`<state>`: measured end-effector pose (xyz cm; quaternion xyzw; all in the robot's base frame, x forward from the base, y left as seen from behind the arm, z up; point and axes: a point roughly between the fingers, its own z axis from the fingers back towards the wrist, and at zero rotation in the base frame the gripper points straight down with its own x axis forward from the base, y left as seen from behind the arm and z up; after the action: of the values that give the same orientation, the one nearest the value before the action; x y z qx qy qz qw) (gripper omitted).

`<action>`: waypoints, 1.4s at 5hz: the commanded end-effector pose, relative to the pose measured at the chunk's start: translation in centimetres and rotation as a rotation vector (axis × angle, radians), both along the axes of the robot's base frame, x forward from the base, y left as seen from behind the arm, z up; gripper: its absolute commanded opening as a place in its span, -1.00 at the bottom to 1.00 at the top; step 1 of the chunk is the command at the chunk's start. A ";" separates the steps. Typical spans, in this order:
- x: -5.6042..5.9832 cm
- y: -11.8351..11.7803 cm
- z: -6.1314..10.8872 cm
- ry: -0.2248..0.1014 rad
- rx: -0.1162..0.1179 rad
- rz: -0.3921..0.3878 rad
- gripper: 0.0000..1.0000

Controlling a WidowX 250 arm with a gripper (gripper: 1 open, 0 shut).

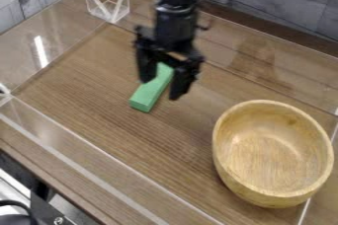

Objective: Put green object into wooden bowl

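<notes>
The green object, a small bright-green bar, lies flat on the wooden tabletop left of centre, angled toward the upper right. My gripper points straight down over its upper end, open, with one black finger on the left of the block and the other on its right. A finger hides part of the block's left side, and I cannot tell whether the fingers touch it. The wooden bowl, round, light tan and empty, sits at the lower right, well apart from the block and gripper.
Clear acrylic walls border the wooden table at the left and front. A clear triangular stand sits at the back left corner. A grey plank wall runs behind.
</notes>
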<state>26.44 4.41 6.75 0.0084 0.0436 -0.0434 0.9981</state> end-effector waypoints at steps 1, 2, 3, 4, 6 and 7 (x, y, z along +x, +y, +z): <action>0.7 1.2 0.6 -0.145 0.013 -0.055 1.00; 1.2 1.8 -1.1 -0.182 0.019 -0.021 1.00; 1.8 2.3 -2.8 -0.196 0.024 0.021 1.00; 3.2 2.4 -3.1 -0.205 0.019 0.052 1.00; 4.6 1.4 -3.4 -0.214 0.003 0.060 1.00; 4.9 0.8 -3.5 -0.212 -0.002 0.048 -1.00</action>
<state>30.25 5.09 2.03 0.0069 -0.0385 -0.0232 0.9990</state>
